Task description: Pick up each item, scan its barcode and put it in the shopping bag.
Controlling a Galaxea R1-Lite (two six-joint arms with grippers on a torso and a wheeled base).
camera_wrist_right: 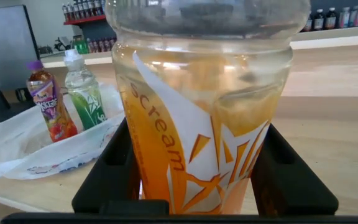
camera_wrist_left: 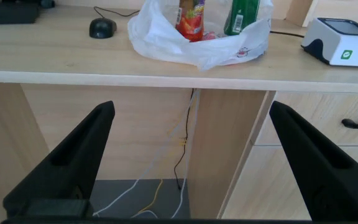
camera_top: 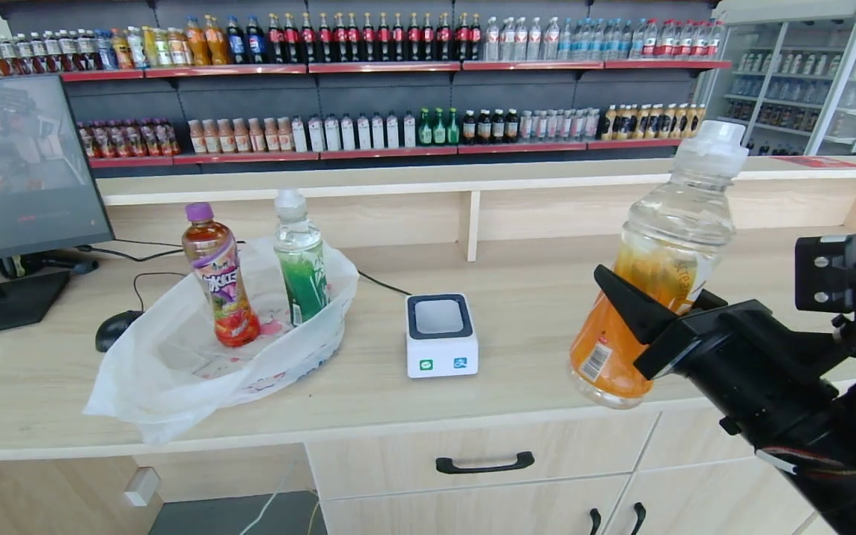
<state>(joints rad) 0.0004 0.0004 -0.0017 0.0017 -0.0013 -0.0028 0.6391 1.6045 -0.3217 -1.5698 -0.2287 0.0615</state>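
Left hand hangs open below the front edge of the pale wooden table, holding nothing. Up top, the crumpled white plastic shopping bag has a purple-capped tea bottle and a green-labelled clear bottle standing in it. The white square barcode scanner sits just right of the bag. Right hand is clamped on the clear orange-drink bottle, tilted (barcode low on its side). The scanner lies to its left with nothing between, I'd say.

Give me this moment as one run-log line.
right jaws: shut on orange bottle, tilted, right of scanner | left jaws: open, low before counter | bag: purple-capped bottle, green bottle upright inside
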